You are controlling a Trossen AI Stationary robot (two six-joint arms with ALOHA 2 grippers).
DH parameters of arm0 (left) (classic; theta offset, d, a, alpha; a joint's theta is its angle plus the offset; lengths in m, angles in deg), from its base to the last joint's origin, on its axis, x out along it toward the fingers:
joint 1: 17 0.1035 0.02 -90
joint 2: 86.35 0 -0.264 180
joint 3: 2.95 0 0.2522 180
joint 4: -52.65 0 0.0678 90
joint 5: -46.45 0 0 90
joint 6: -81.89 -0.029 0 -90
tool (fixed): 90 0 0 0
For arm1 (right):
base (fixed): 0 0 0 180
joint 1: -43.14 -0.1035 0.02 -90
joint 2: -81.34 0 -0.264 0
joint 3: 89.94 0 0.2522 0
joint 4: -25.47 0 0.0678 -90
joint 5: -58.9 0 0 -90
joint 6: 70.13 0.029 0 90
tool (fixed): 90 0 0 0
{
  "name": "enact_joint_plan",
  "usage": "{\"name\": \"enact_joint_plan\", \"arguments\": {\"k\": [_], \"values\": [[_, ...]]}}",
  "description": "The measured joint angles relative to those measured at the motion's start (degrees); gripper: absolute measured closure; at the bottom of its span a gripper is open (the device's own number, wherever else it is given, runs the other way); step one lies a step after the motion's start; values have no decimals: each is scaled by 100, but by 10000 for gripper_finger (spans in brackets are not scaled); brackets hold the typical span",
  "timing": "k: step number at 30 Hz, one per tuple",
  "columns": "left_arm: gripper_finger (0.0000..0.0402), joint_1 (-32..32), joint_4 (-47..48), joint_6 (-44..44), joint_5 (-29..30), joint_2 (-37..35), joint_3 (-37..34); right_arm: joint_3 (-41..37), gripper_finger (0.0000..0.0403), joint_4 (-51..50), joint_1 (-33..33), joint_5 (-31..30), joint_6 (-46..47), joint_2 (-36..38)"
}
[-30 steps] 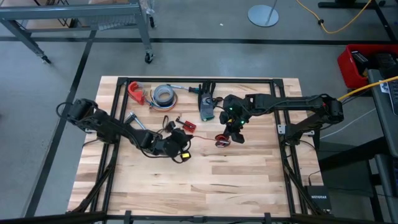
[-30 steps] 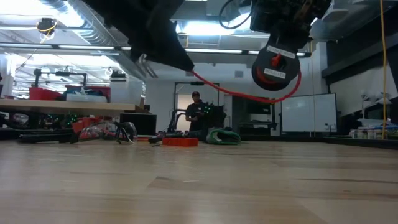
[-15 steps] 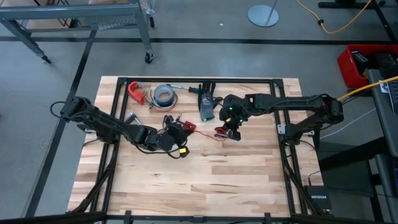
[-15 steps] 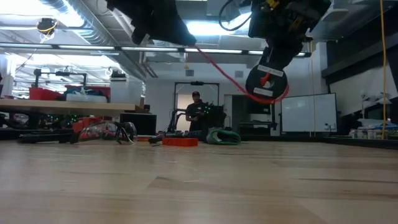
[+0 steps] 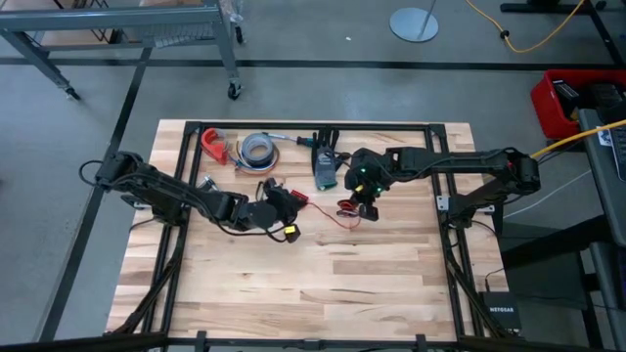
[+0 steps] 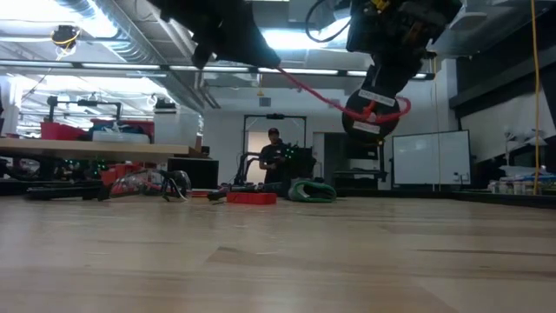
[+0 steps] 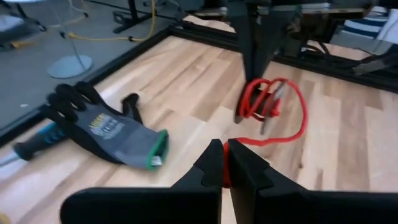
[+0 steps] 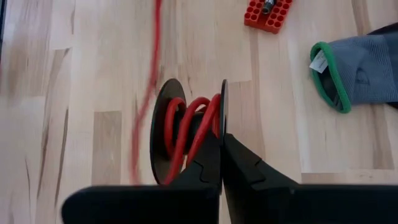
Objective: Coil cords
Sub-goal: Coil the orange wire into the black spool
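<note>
High view, both claws gripping red cord (image 5: 325,217)

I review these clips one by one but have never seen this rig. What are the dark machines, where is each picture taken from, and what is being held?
Two dark robot arms work at a wooden table. One picture looks straight down, one looks level across the tabletop, and one comes from each wrist. The right hand holds a small spool with red cord wound on it, above the table. The left hand pinches the cord's free end, so it hangs between them. Lying on the table are a grey glove, a tape roll, an orange clamp and a red block.
</note>
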Motion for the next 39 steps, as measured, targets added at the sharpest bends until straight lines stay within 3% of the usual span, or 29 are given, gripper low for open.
{"name": "enact_joint_plan", "arguments": {"k": [3, 10, 16, 20, 26, 39], "values": [[401, -49, 17, 112, -36, 68, -2, 0, 400, 187, 0, 28, 0, -2], [401, -7, 28, 117, -17, 332, -4, 0, 400, 500, 0, 887, 7, -2], [401, 19, 88, -44, 290, 341, -2, 0, 400, 401, 0, 1189, 7, -1], [401, 19, 168, -93, 321, 341, -2, 0, 400, 333, 0, 1170, 6, -2], [401, -7, 190, -10, 273, 341, -2, 0, 400, 226, 0, 613, -8, -2], [401, 0, 513, 403, -44, 341, -2, 0, 400, 308, 2, 598, -15, -2]]}}
